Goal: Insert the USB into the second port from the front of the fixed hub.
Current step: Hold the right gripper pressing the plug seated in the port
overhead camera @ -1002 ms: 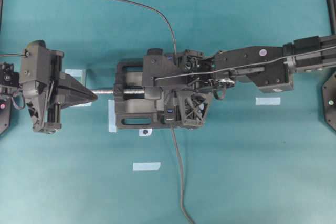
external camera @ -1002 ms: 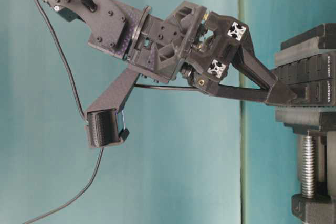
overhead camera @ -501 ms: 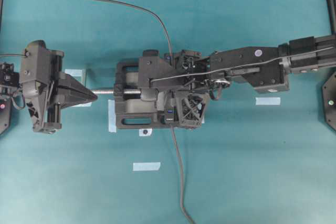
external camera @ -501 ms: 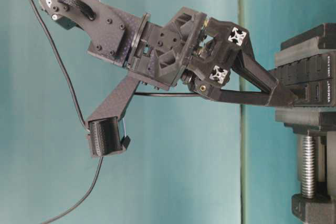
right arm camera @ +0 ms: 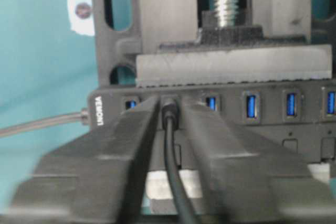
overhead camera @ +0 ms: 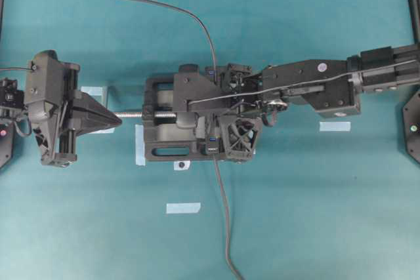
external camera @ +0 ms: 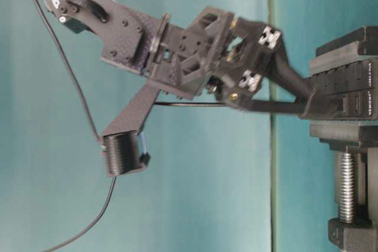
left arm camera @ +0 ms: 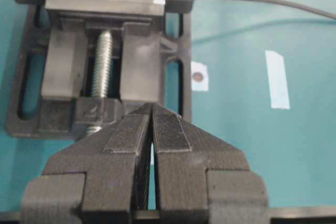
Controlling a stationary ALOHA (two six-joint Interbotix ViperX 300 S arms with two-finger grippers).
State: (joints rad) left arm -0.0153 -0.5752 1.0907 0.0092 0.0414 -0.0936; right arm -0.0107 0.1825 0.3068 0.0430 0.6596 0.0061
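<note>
While parted a little to either side of the USB [right arm camera: 170, 109] — right gripper [right arm camera: 169, 129] fingers [right arm camera: 123, 135] no longer pinching, narrow gaps showing on both sides of the plug at centre frame. Plug seated in the second port from the left end of the fixed hub [right arm camera: 220, 109], next to the end bearing the brand lettering; blue insert not visible, judged buried in the socket. Cable [right arm camera: 176, 192] trailing down between the fingers to the lower edge, cut off there. Hub clamped in the vise [right arm camera: 231, 64] above it, judged so as to resist the push of insertion. Left gripper [left arm camera: 152, 124] pressed closed on nothing, parked short of the vise screw [left arm camera: 102, 61], judged idle. Depth of seating hard to judge; table-level view blurred at the wrist, overhead view hiding the plug under the right arm [overhead camera: 308, 83].
</note>
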